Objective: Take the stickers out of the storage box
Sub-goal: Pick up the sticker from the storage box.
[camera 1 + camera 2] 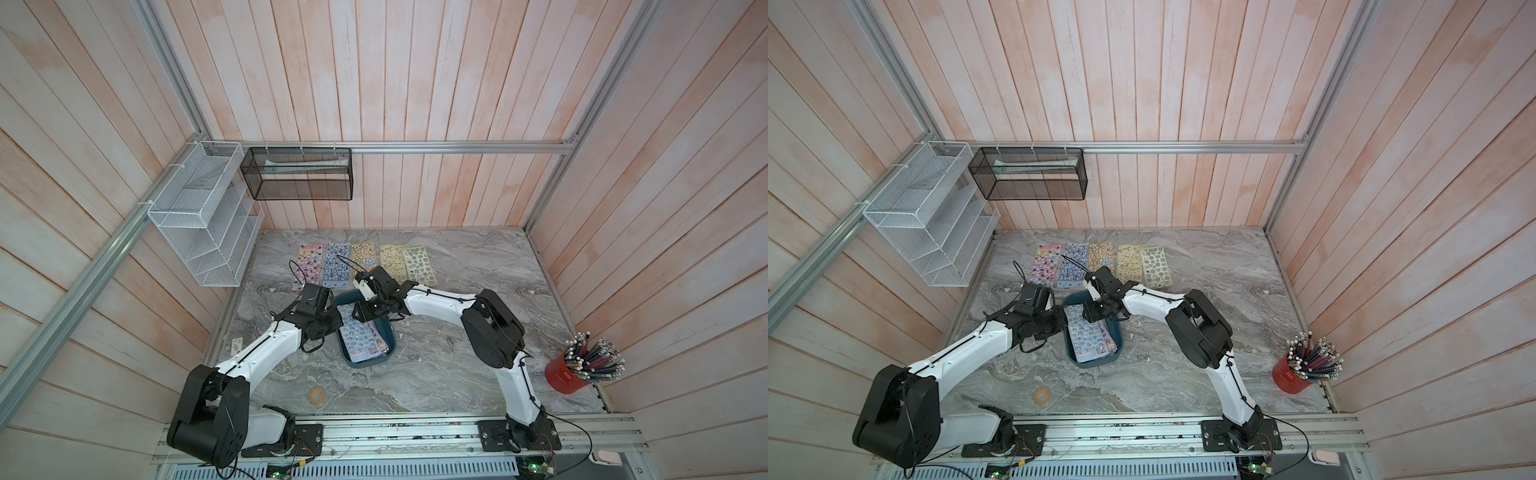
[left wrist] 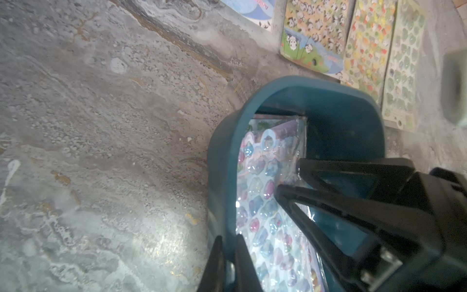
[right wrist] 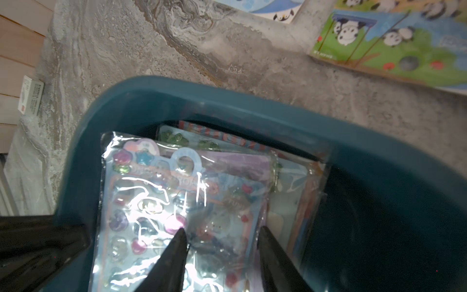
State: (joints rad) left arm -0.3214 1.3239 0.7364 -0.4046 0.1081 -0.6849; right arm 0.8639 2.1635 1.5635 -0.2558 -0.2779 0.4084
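The teal storage box (image 1: pixel 368 365) (image 1: pixel 1096 363) sits mid-table, holding a stack of glossy stickers (image 1: pixel 365 338) (image 1: pixel 1090 332) topped by a pale blue sheet (image 3: pixel 156 202) (image 2: pixel 260 182). My left gripper (image 2: pixel 228 239) (image 1: pixel 340 328) is shut on the box's left wall (image 2: pixel 222 161), one finger outside and one inside. Over the box's far end, my right gripper (image 3: pixel 222 233) (image 1: pixel 359 313) stands open, its fingertips (image 3: pixel 180 235) down on the top sheet. Several more stickers (image 1: pixel 336 266) (image 1: pixel 1129 262) lie flat in a row at the back of the table.
On the left wall hangs a white wire rack (image 1: pixel 199 224), with a black mesh basket (image 1: pixel 297 174) on the back rail. A red cup of pencils (image 1: pixel 569 374) stands at the right edge. A tape roll (image 1: pixel 318 394) lies near the front.
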